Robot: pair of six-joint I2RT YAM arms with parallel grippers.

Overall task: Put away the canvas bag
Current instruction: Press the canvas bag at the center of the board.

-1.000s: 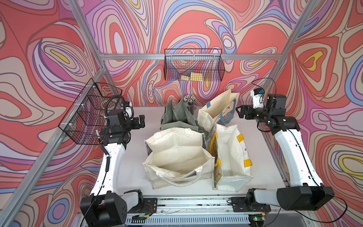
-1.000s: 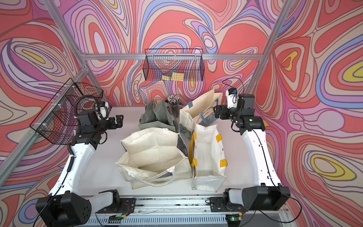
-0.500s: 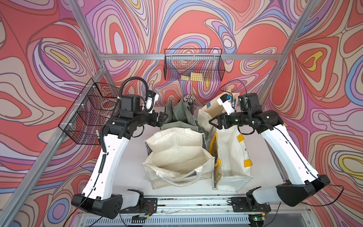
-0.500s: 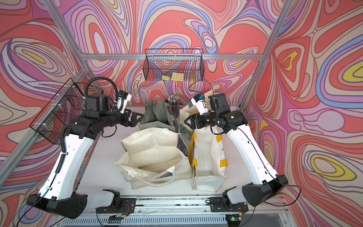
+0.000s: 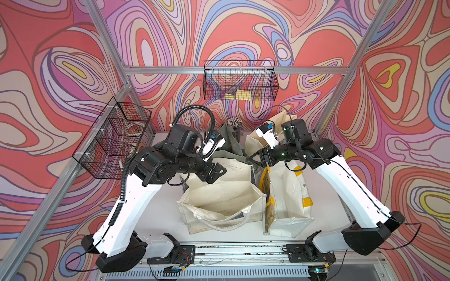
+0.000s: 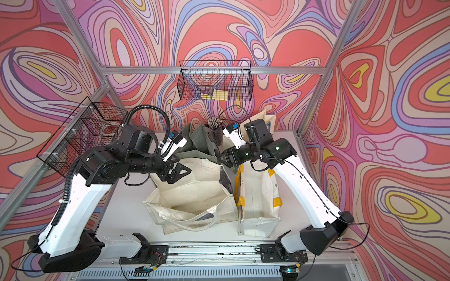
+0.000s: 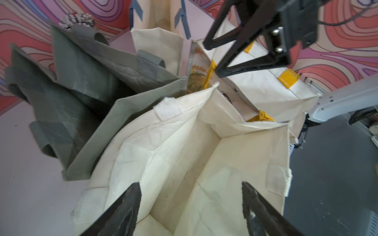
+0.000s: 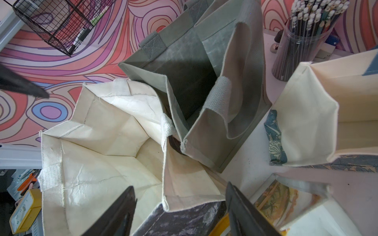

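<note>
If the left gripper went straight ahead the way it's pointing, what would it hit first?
Likely the large cream canvas bag: the left gripper points into its open mouth, so an inner wall comes first; depth is unclear.

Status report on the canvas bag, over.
Left pincer open, right pincer open, both empty. Cream canvas bag standing open, ungripped. Grey bag and yellow-trimmed bag close alongside.
</note>
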